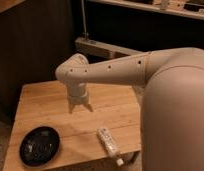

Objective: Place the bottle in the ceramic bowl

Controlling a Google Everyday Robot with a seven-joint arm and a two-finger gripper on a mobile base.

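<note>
The gripper (80, 107) is hovering above the wooden table (45, 102), its fingers spread apart and holding nothing. The bottle (109, 145) is lying flat at the gripper's 5 o'clock, near the table's front edge. The ceramic bowl (40, 145) is sitting at 7 o'clock, apart from the bottle.

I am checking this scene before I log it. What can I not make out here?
Table: right part hidden behind the arm, camera view.
Bottle: label too small to read; cap end may overhang the table edge, cannot tell.
Bowl: pale specks inside too small to identify.
Gripper: over mid-table, jaws apart, holding nothing; its height above the wood cannot be judged.
</note>
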